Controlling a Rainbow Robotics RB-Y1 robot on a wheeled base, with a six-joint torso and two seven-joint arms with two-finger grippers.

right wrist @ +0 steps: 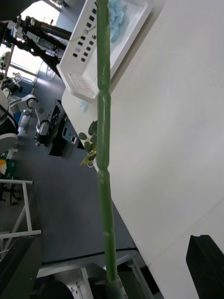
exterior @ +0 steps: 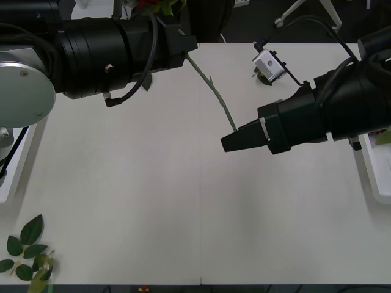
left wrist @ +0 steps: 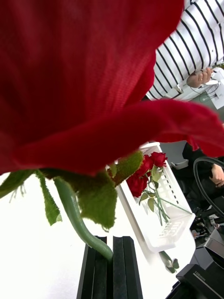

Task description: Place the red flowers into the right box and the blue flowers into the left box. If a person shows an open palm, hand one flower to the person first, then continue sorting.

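**Left wrist view: red rose clamped, hand-over to the right arm looks due**

Left wrist view shows the left gripper (left wrist: 112, 245) with its two black fingers pressed together, pinching the thin green stem of a deep-red artificial rose (left wrist: 88, 70) just under its leafy collar. Above the far side of the white table (exterior: 153, 201), that arm holds the bloom high, and the stem slants down toward the table's middle.

The right gripper (exterior: 227, 141) is moving in at the stem's lower end, over the table's centre. In its own wrist view its black fingers (right wrist: 205, 264) stand apart at the two corners with the stem running between them, not yet gripped.

My reading is that the rose is mid-transfer from one arm to the other, bound for the shallow white plastic right box (left wrist: 179, 229) at the table's right edge, which already holds several red roses (left wrist: 148, 174). The next move calls for the right jaws to close squarely on the stem before the left jaws let go. The stem is slim and bendy, so a grip too near its tip could let the heavy head swing.

The matching white left box (right wrist: 81, 51), at the table's left edge, holds a pale blue flower cluster (right wrist: 117, 16). Loose green leaf sprigs (exterior: 25, 253) lie at the table's near left corner.

A black device beyond the table's right edge carries small white print (left wrist: 201, 281) that reads "100mm".
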